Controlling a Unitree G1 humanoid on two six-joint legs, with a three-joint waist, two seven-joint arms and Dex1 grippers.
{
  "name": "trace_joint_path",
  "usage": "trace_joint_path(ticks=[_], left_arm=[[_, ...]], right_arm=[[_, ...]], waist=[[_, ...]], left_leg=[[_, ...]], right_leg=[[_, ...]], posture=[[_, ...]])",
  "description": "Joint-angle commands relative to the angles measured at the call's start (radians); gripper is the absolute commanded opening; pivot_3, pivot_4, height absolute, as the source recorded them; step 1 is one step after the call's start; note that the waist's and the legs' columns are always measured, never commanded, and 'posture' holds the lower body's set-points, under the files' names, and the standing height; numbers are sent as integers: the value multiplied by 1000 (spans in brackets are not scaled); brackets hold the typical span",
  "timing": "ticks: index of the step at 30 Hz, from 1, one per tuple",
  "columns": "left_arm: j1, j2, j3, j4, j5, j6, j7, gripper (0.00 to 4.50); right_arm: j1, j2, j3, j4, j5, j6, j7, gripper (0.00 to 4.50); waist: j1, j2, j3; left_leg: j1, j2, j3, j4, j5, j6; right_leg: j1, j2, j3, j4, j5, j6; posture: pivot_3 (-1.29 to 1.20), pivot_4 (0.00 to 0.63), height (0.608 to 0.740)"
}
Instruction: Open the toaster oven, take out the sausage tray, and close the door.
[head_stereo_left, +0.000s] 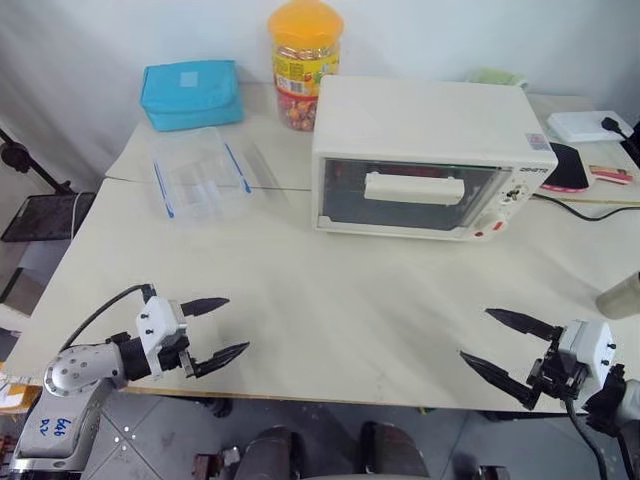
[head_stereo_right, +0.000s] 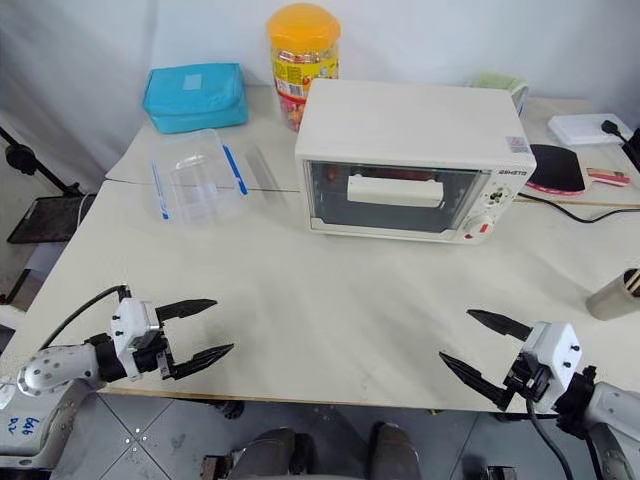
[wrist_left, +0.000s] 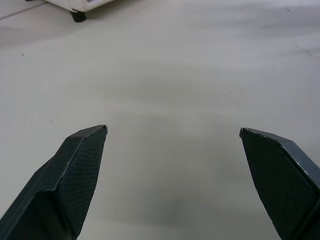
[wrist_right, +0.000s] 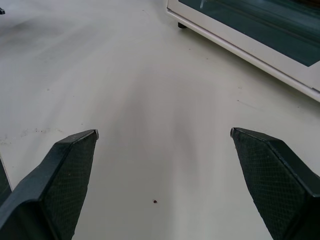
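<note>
One toaster oven (head_stereo_left: 425, 155) sits toward the far side of the tabletop (head_stereo_left: 330, 310), its door (head_stereo_left: 410, 195) shut, white bar handle (head_stereo_left: 413, 187) across the dark glass. Something reddish shows dimly behind the glass above the handle; cannot tell whether it is the sausage tray.

Left tool (head_stereo_left: 214, 327): fingers spread wide, holding nothing, hovering at the near edge of the tabletop, well in front of the oven and off toward its left side. Right tool (head_stereo_left: 508, 347): fingers likewise spread wide and empty, at the near edge, well in front of the oven's knob panel (head_stereo_left: 505, 205). Both tools are well apart from the door. In the right wrist view the oven's lower front edge (wrist_right: 250, 37) lies ahead of the fingertips.

Count: two tools, one oven. Left of the oven: one clear plastic box (head_stereo_left: 200, 175) with blue clips, one blue pouch (head_stereo_left: 190, 93) behind it. Just behind the oven's left corner: one yellow-lidded jar (head_stereo_left: 303, 62).
</note>
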Motion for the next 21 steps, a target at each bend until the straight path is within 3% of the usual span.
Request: trace_joint_path(ticks=[1, 5, 7, 11, 15, 21], left_arm=[[-24, 4, 12, -21, -11, 3, 6, 4500], [-90, 7, 11, -56, -118, 96, -23, 4500], [-188, -2, 35, -53, -282, 223, -32, 4500], [-324, -33, 8, -18, -268, 204, -30, 4500], [-410, -54, -36, -25, -312, 279, -46, 4500], [-447, -73, -47, -26, -324, 320, -42, 4500]], right_arm=[[-5, 12, -18, 0, 17, 4, -6, 4437], [-80, -1, -16, -68, 121, 160, -93, 4437], [-179, -24, -13, -81, 177, 257, -156, 4437], [-377, -43, 11, -48, 236, 410, -246, 4437], [-564, -49, 77, 64, 191, 438, -232, 4437], [-693, -23, 127, 148, 155, 430, -221, 4437]], waist=[[0, 0, 0], [-1, 0, 0], [-1, 0, 0], [-2, 0, 0], [-2, -1, 1], [-1, -1, 1]], left_leg=[[0, 0, 0, 0, 0, 0], [0, 0, 0, 0, 0, 0], [0, 0, 0, 1, 0, 0], [0, 0, -1, 2, 2, -2], [0, 1, -1, 1, 1, -2], [-3, -1, 0, 2, 1, 0]], right_leg=[[0, 0, 0, 0, 0, 0], [0, 0, 0, 1, 0, 0], [0, 0, 0, 2, 0, 0], [-1, -1, 0, 4, 0, 0], [-1, 2, -4, 5, -1, -1], [-2, 1, -5, 4, 0, 0]], posture=[[0, 150, 740], [0, 150, 740], [0, 150, 740], [0, 150, 740], [0, 150, 740], [0, 150, 740]])
